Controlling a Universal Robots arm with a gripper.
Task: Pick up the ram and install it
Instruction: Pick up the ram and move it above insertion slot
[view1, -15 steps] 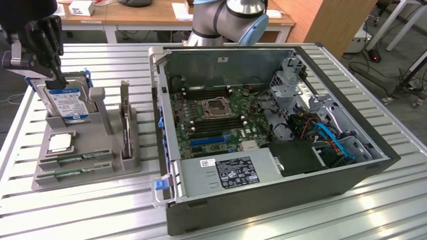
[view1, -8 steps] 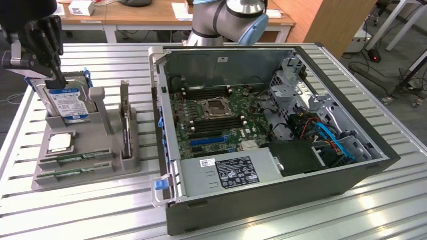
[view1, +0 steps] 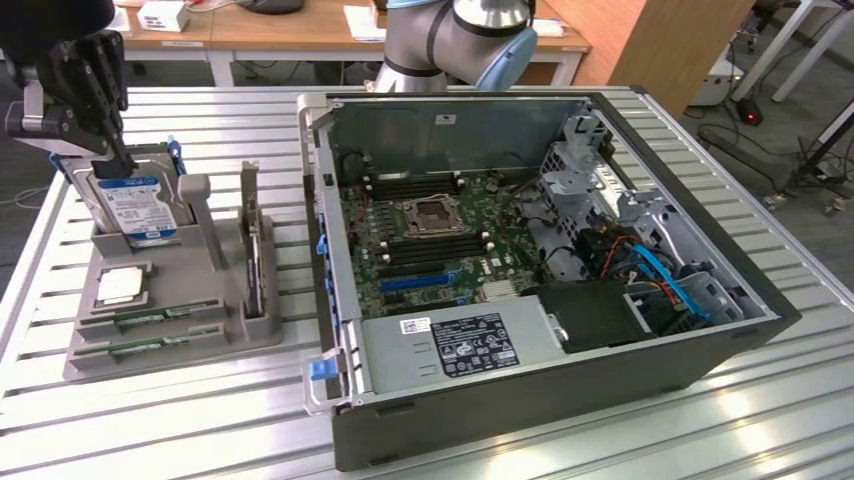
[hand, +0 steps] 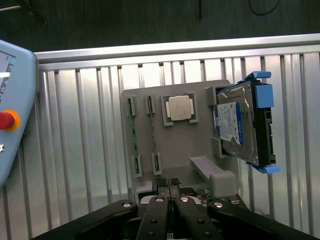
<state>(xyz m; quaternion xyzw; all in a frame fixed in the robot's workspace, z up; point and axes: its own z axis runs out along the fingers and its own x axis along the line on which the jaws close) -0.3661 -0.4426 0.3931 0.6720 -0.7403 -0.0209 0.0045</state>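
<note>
Wrist view has the claw (hand: 170, 186) with its fingers pressed together, hanging above one edge of the gray holder (hand: 170, 147). The ram (hand: 133, 135) lies in a slot of that holder, near the processor (hand: 179, 108); the hard drive (hand: 234, 122) stands on the holder's opposite side.

Hangs at the exterior view's far left, pointing downward, with claw (view1: 119, 163) pinched fully closed, fingertips (hand: 163, 185) pressed together.
</note>
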